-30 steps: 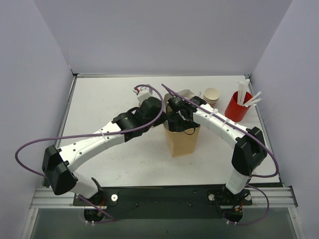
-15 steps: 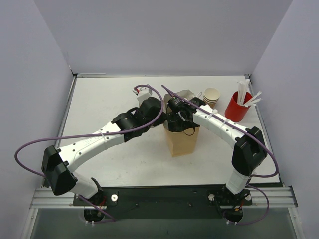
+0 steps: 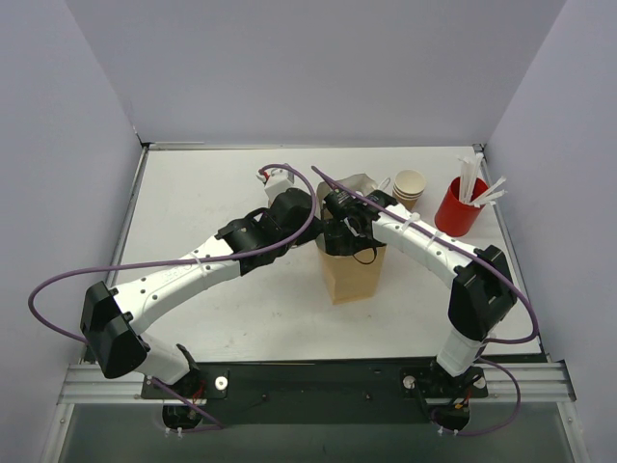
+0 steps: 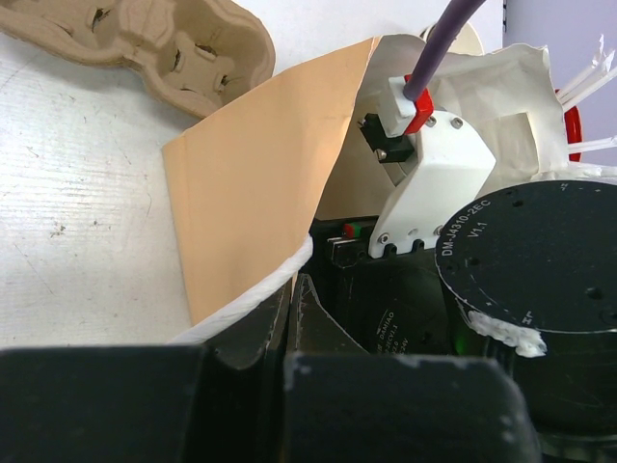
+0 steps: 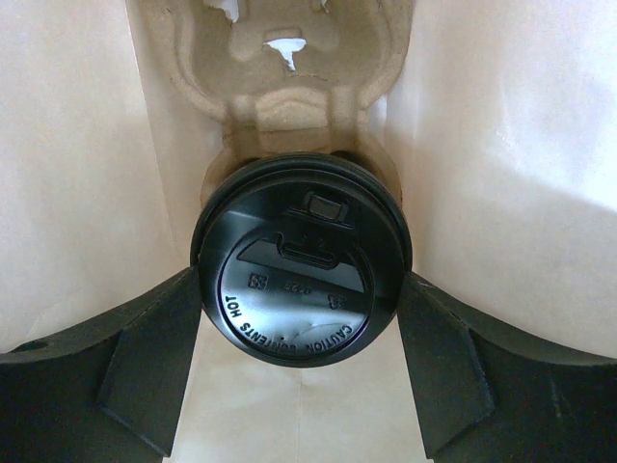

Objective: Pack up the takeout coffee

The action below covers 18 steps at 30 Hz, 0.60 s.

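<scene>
The takeout coffee shows in the right wrist view as a black "caution hot" lid; its tan cup body is hidden beneath. It sits low inside the brown paper bag, against a pulp carrier that lies in the bag. My right gripper reaches down into the bag and is shut on the cup, with a finger against each side of the lid. My left gripper is shut on the bag's near rim by its white paper handle and holds the bag's mouth open.
A second pulp carrier lies on the table left of the bag. A stack of tan paper cups and a red cup with white straws stand at the back right. Both arms cross over the bag.
Almost nothing: the bag and both grippers have shifted very slightly. Both grips are unchanged.
</scene>
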Each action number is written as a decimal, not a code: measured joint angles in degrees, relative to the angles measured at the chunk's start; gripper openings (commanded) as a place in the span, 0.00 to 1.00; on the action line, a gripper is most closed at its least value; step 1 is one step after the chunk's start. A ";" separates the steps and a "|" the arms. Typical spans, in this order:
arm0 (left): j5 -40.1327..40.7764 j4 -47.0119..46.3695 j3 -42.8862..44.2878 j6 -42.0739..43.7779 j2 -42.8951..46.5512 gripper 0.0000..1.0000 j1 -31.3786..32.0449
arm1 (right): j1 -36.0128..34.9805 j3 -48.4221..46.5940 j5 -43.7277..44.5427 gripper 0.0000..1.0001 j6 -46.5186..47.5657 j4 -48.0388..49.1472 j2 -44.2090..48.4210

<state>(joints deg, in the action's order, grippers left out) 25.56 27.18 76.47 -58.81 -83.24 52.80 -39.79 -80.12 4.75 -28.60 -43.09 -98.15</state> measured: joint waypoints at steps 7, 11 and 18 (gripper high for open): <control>0.00 0.00 0.00 0.00 0.00 0.00 0.00 | 0.00 0.55 0.00 0.40 -0.02 0.50 0.11; 0.00 0.00 -0.02 0.00 0.00 0.00 0.00 | 0.00 0.92 0.00 0.40 -0.02 0.90 0.26; 0.00 0.00 -0.04 0.00 0.00 0.00 0.00 | 0.00 0.96 0.02 0.40 -0.02 0.94 0.28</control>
<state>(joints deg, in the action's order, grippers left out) 25.56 27.18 76.42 -58.81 -83.24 52.80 -39.79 -79.15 4.78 -28.62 -42.15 -97.86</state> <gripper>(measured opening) 0.022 0.706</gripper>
